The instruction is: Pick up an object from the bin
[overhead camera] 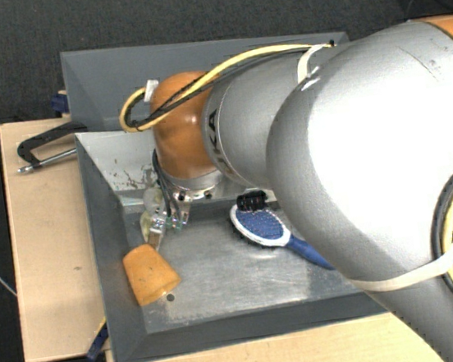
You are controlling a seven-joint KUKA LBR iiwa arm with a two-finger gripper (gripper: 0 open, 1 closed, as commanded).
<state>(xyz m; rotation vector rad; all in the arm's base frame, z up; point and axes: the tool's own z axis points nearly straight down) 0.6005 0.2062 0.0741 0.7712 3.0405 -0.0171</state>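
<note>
My gripper [162, 222] hangs below the orange wrist cover at the bin's left middle, its fingertips low near the floor. Just below and left of it lies an orange-tan block with rounded corners [149, 275], near the bin's left wall; the fingers stand above its upper edge, apart from it. A blue brush with a white rim and blue handle [263, 227] lies to the right of the gripper, its handle running under the arm. A small black thing [251, 201] sits at the brush's top end.
The arm covers the right half of the bin. A small dark speck [170, 297] lies by the block's lower right corner. Bare bin floor stretches between the block and the brush.
</note>
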